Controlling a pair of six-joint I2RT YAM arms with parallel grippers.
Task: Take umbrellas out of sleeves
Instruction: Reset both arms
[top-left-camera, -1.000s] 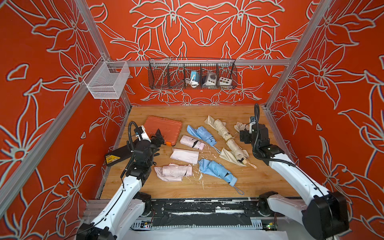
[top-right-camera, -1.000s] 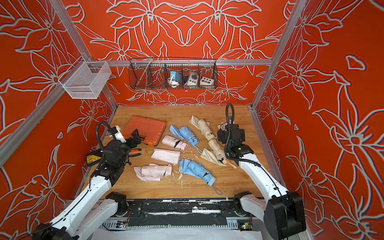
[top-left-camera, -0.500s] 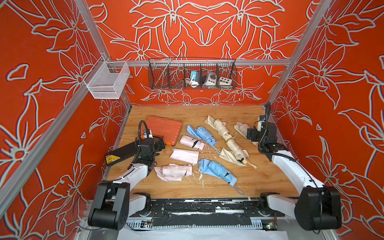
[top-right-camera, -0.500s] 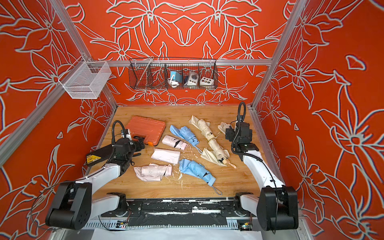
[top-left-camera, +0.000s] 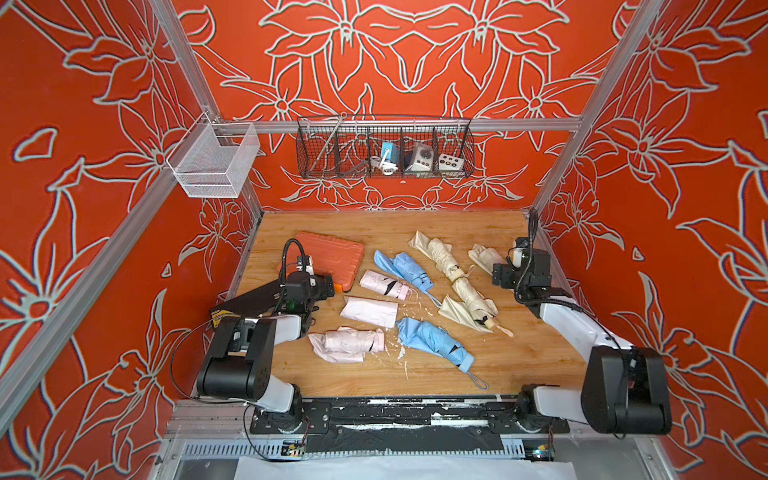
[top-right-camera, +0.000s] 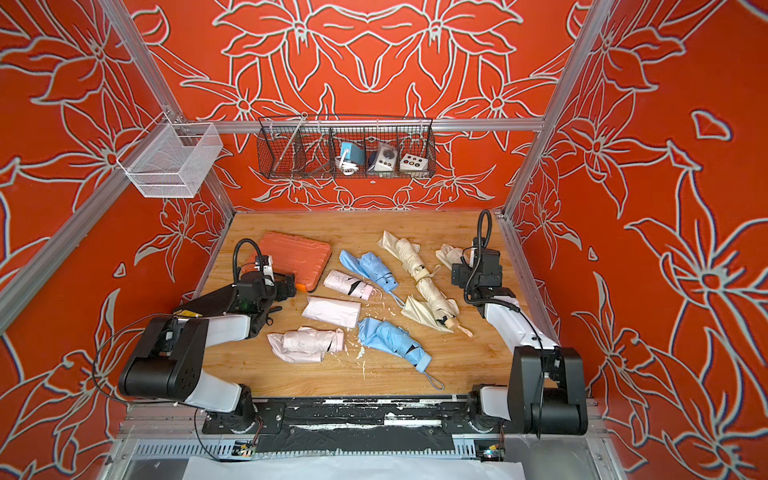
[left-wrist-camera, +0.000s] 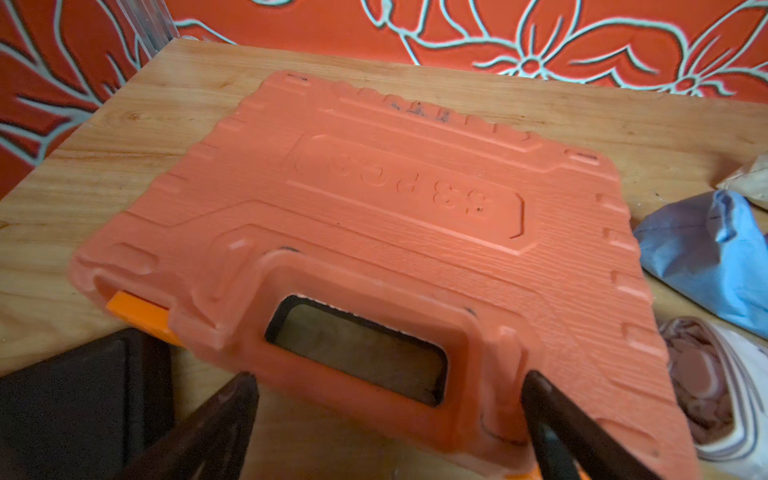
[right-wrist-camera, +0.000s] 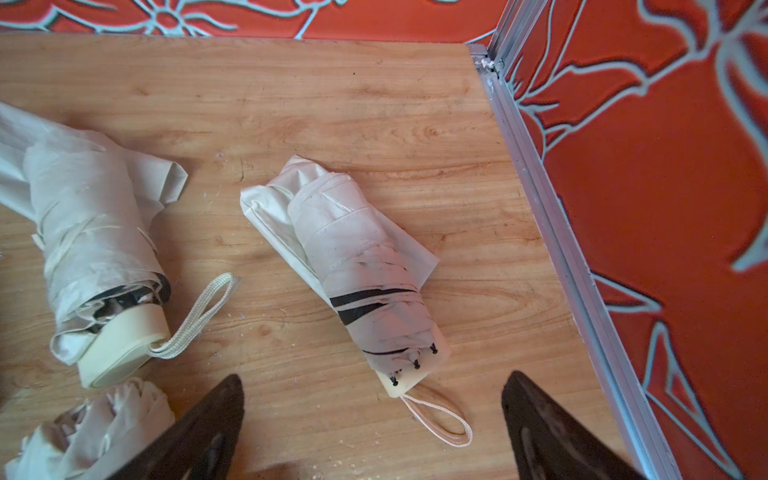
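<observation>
Shows left fingers (left-wrist-camera: 216, 432) and right fingers (right-wrist-camera: 208, 424) pulled back since a second ago, wide apart, empty; umbrellas (top-left-camera: 436, 345) seemingly all bare beside sleeves (top-left-camera: 369, 311), task apparently unfinished.

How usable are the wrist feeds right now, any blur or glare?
Left wrist view: orange case soft, most blurred at its near handle edge, no glare. Right wrist view: cream umbrella sharp, right end effector fingers dark and out of focus. Both top views: even light, soft shadows on the table.
</observation>
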